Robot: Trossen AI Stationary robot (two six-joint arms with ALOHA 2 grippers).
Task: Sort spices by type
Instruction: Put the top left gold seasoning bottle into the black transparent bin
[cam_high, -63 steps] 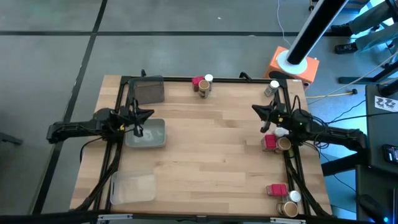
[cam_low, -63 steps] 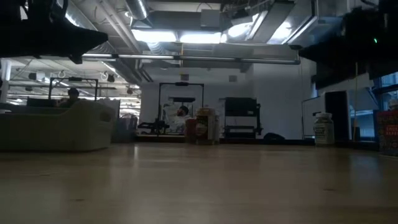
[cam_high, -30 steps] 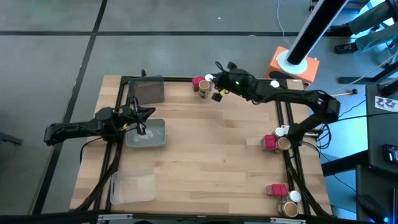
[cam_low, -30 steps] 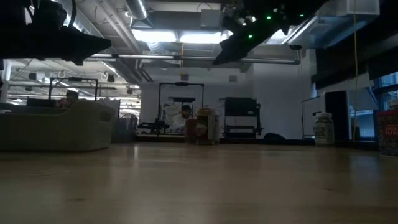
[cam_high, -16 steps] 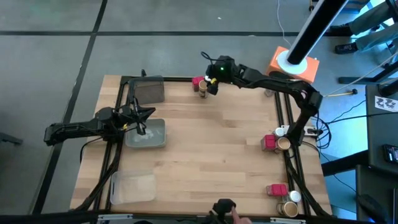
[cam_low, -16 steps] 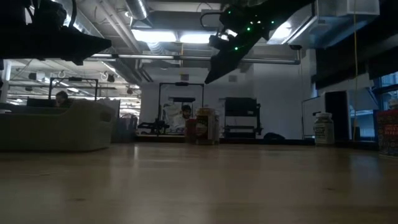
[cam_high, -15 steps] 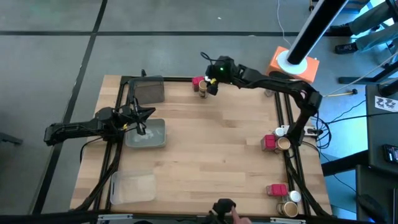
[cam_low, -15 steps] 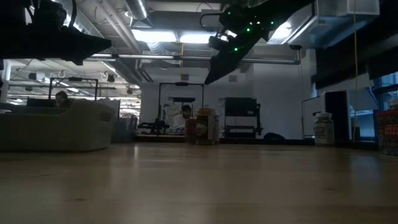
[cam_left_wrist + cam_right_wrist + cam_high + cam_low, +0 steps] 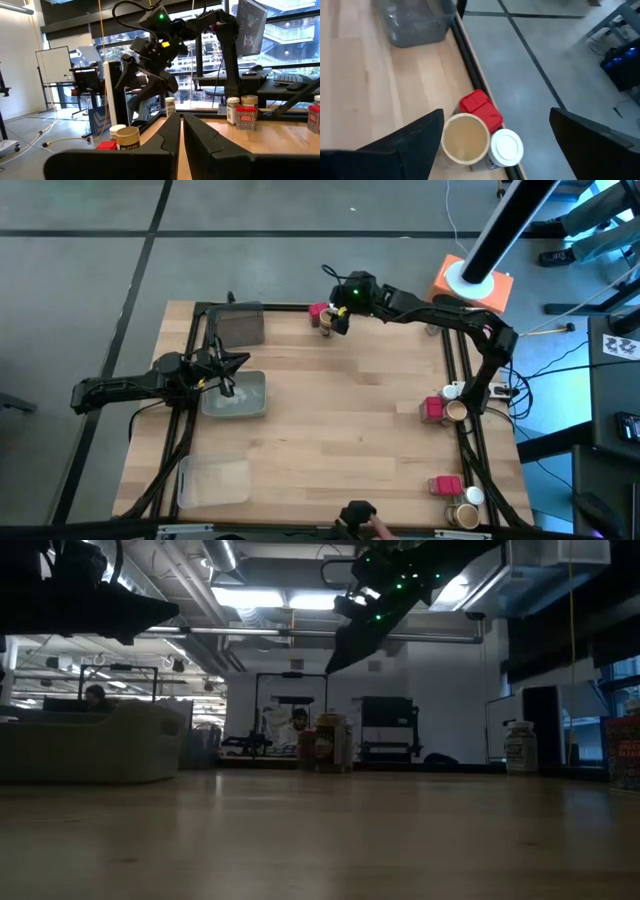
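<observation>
Three spices cluster at the desk's far edge, right gripper (image 9: 336, 320) open just above them
To grasp cleanly, it should centre over one item — tan-topped jar (image 9: 465, 138), red packet (image 9: 481, 109) or white-capped jar (image 9: 507, 147), all touching — and descend straight; left gripper (image 9: 222, 384) waits closed over the grey tray (image 9: 250, 398)

Nine spices (image 9: 327, 317) stand upright in three mixed clusters along the table's edges.

Light wooden desk (image 9: 340, 410) bearing three trays (image 9: 236, 395) along its left side and spice containers (image 9: 326, 317) grouped at the far edge and along the right edge (image 9: 444, 410).
</observation>
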